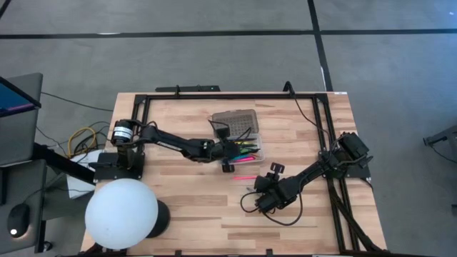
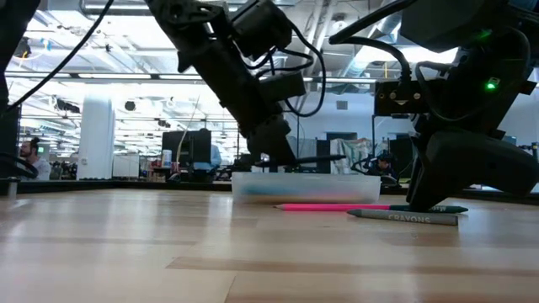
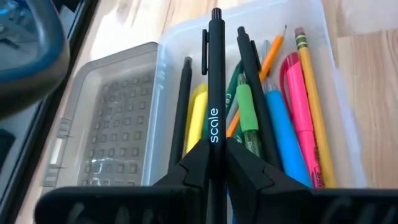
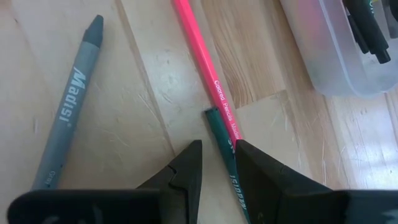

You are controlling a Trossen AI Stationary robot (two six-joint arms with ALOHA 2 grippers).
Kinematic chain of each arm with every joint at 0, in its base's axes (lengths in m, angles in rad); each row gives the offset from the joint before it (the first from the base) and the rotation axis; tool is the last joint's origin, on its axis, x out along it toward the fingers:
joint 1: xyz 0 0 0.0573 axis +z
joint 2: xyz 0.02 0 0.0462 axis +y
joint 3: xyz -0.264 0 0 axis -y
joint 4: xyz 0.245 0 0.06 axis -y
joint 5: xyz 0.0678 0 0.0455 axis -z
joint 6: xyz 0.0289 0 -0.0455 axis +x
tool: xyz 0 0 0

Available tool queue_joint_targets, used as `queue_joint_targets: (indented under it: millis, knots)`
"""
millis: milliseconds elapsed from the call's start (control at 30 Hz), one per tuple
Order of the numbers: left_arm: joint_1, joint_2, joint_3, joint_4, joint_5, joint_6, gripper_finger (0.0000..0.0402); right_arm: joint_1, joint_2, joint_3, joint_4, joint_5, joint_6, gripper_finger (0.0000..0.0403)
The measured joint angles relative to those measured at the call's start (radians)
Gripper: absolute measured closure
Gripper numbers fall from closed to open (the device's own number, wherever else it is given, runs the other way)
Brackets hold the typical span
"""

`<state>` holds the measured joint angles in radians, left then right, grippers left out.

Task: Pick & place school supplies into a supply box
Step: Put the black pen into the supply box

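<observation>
Supplies mostly fill the clear supply box (image 1: 244,146) at mid-table, where my left gripper (image 3: 215,163) pinches a black pen (image 3: 214,81) over the tray — rightward, my right gripper (image 4: 219,163) straddles a green pencil (image 4: 225,157), seemingly unclamped, beside a pink pencil (image 4: 204,62) and grey crayon (image 4: 69,106).

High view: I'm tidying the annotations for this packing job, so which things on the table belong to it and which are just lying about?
Belongs to the job:
- supply box with open lid
- black pen in left gripper
- pink coloured pencil
- green pencil between right gripper fingers
- grey crayon

Lying about:
- white sphere
- loose cables
</observation>
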<state>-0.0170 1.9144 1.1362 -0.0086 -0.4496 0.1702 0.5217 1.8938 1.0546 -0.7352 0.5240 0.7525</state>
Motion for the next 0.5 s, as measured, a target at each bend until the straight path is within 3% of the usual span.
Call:
queue_joint_targets:
  millis: [500]
  knots:
    - [0.012, 0.000, 0.000, -0.001, 0.026, 0.034, 0.0374, 0.000, 0.000, 0.000, 0.008, 0.000, 0.000, 0.0313]
